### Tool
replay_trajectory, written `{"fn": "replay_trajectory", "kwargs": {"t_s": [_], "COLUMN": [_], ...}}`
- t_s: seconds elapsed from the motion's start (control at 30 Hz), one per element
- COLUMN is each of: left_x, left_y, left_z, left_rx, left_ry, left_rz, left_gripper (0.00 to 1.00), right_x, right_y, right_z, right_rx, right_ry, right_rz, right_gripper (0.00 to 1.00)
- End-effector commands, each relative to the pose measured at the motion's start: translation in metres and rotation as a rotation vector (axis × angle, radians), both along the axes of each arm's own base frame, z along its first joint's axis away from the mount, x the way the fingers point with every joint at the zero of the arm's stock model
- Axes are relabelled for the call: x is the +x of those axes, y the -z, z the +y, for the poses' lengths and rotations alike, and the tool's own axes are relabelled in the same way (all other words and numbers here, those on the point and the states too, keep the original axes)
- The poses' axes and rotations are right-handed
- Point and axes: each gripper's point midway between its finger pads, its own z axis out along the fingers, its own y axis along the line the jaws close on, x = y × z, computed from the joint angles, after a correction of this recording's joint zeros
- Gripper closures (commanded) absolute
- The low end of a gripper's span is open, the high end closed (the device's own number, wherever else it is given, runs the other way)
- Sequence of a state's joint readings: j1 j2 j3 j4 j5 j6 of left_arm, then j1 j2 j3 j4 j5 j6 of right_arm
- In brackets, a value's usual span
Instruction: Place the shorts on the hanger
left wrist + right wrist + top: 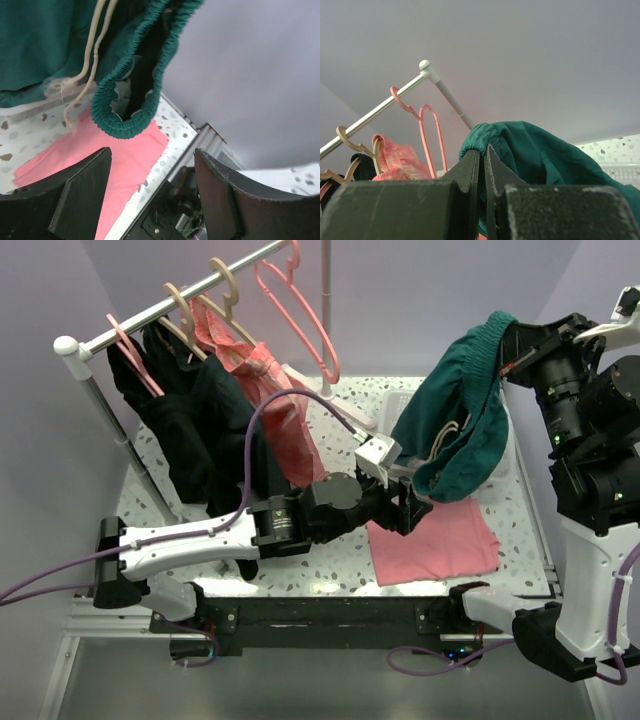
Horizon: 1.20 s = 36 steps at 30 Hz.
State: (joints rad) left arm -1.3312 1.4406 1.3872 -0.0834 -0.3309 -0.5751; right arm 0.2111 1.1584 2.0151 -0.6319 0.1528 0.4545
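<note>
Right wrist view shows the right jaws pressed shut on a bunched fold of the elastic waistband of the shorts [545, 150], with teal cloth spilling over and to the right of the tips. From the top external camera, that grip holds the shorts [455, 430] high in the air on the right. The garment hangs in a floppy curve and its lowest edge comes down just beside the left jaws.

The left jaws stand wide apart with nothing between them. In the left wrist view, the two dark fingers [80, 195] frame a dangling loop of the waistband, which hangs just ahead of them. I cannot tell whether it brushes either one. The pale drawstring [90, 55] trails down beside that loop.

The desk [340, 560] is white with dark speckles, set against plain pale lilac walls. A flat pink cloth [435, 540] lies on it below the shorts.

A white rail [170, 305] slants across the far left. The hanger [300, 315] hangs bare at its right end, well apart from the shorts. Left of it along the rail are beige wooden hangers [215, 290], a reddish patterned garment [270, 400] and dark garments [190, 420]. The left arm [200, 540] stretches across the desk, between those hung clothes and the shorts.
</note>
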Motion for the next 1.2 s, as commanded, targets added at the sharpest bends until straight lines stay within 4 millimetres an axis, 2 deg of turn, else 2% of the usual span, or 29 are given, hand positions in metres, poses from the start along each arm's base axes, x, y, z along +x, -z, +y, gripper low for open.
{"fn": "replay_trajectory", "kwargs": {"t_s": [0.0,0.13,0.2,0.27,0.4,0.53,0.63,0.7,0.73,0.83,0.93,0.97,1.07,1.1,1.13,1.17], "left_x": [0.031,0.042,0.047,0.049,0.049,0.047,0.045,0.045,0.046,0.049,0.046,0.045,0.045,0.045,0.048,0.050], "left_y": [-0.021,-0.004,-0.002,-0.001,-0.002,0.017,0.018,0.019,0.027,0.035,0.033,0.033,0.024,0.023,0.010,0.012], "left_z": [0.002,0.007,0.014,0.015,0.001,-0.015,-0.024,-0.027,-0.029,-0.031,-0.038,-0.041,-0.043,-0.039,-0.026,-0.016], "left_rx": [-0.098,-0.086,-0.104,-0.123,-0.121,-0.075,-0.089,-0.086,-0.065,-0.058,-0.086,-0.085,-0.086,-0.072,-0.084,-0.054], "left_ry": [-0.211,-0.305,-0.360,-0.370,-0.355,-0.344,-0.318,-0.316,-0.323,-0.352,-0.316,-0.302,-0.266,-0.270,-0.303,-0.316], "left_rz": [0.029,0.065,0.089,0.088,0.113,0.167,0.177,0.181,0.188,0.207,0.208,0.195,0.139,0.122,0.103,0.077], "left_gripper": [0.30,0.34,0.39,0.39,0.39,0.41,0.41,0.40,0.40,0.40,0.41,0.45,0.78,0.96,1.00,1.00], "right_x": [-0.016,-0.018,-0.019,-0.021,-0.021,-0.021,-0.019,-0.018,-0.018,-0.019,-0.019,-0.018,-0.016,-0.016,-0.015,-0.017], "right_y": [-0.031,-0.032,-0.031,-0.031,-0.029,-0.029,-0.027,-0.026,-0.025,-0.024,-0.023,-0.022,-0.018,-0.017,-0.015,-0.017], "right_z": [0.004,0.004,0.003,0.002,0.002,0.002,0.003,0.004,0.004,0.003,0.004,0.005,0.002,0.000,-0.005,-0.010], "right_rx": [0.042,0.042,0.039,0.035,0.035,0.035,0.031,0.033,0.031,0.031,0.036,0.037,0.032,0.028,0.021,0.018], "right_ry": [-0.040,-0.041,-0.039,-0.035,-0.036,-0.038,-0.040,-0.041,-0.042,-0.039,-0.044,-0.046,-0.029,-0.021,0.012,0.035], "right_rz": [-0.115,-0.116,-0.113,-0.113,-0.109,-0.107,-0.099,-0.094,-0.093,-0.088,-0.089,-0.086,-0.074,-0.071,-0.064,-0.066], "right_gripper": [1.00,1.00,1.00,1.00,1.00,1.00,1.00,1.00,1.00,1.00,1.00,1.00,1.00,1.00,1.00,1.00]}}
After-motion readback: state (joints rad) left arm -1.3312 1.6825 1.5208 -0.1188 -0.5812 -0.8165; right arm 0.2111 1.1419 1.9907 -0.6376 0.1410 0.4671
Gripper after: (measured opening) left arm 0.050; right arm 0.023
